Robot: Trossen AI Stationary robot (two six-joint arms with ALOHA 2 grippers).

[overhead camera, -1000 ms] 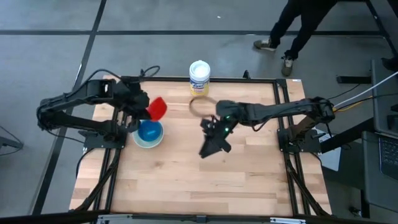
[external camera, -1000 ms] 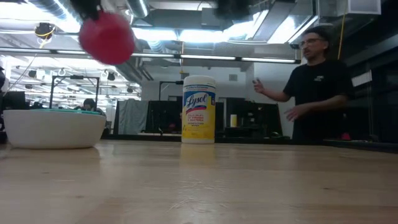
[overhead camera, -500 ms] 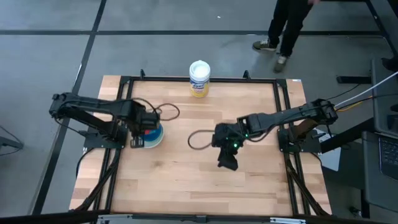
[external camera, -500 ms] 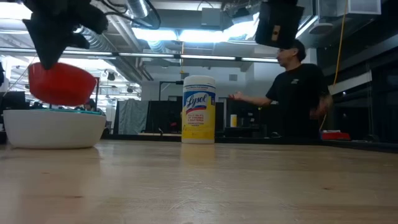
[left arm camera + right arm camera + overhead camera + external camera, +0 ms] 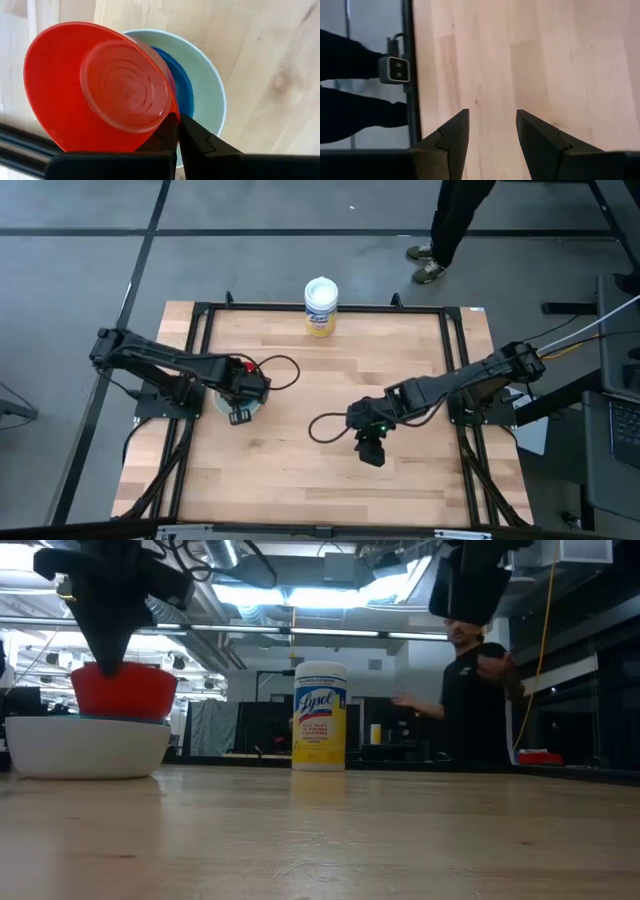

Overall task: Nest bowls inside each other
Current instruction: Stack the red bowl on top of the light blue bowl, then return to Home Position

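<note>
The red bowl (image 5: pixel 125 692) sits upright in the top of a stack whose outer bowl is white (image 5: pixel 85 745). A blue bowl (image 5: pixel 184 87) shows inside the pale outer one (image 5: pixel 212 95), and a teal rim (image 5: pixel 152 720) peeks out just under the red bowl. The stack stands at the table's left (image 5: pixel 222 405). My left gripper (image 5: pixel 176 120) points down over it, shut on the red bowl (image 5: pixel 75 100). My right gripper (image 5: pixel 492 117) hangs open above bare wood right of the middle (image 5: pixel 371 452), holding nothing. My left gripper pinches the red bowl's rim (image 5: pixel 171 106) between its two fingers, one on the inner side and one on the outer wall. The fingers come from above, pointing down. The bowl stays upright and level in the mouth of the stack; whether it rests on the bowl beneath cannot be told.
A yellow wipes canister with a white lid (image 5: pixel 320 305) stands at the far edge's middle. A black cable loops above the wood beside each gripper (image 5: pixel 325 428). A person (image 5: pixel 480 690) stands beyond the far right corner. Bare wood lies between the arms and toward the near edge.
My left gripper has carried the red bowl down and toward the near edge onto the stack; the bowl, tilted at first, now stands upright in the stack's mouth. My right gripper has gone toward the near edge and tipped downward, staying open.
</note>
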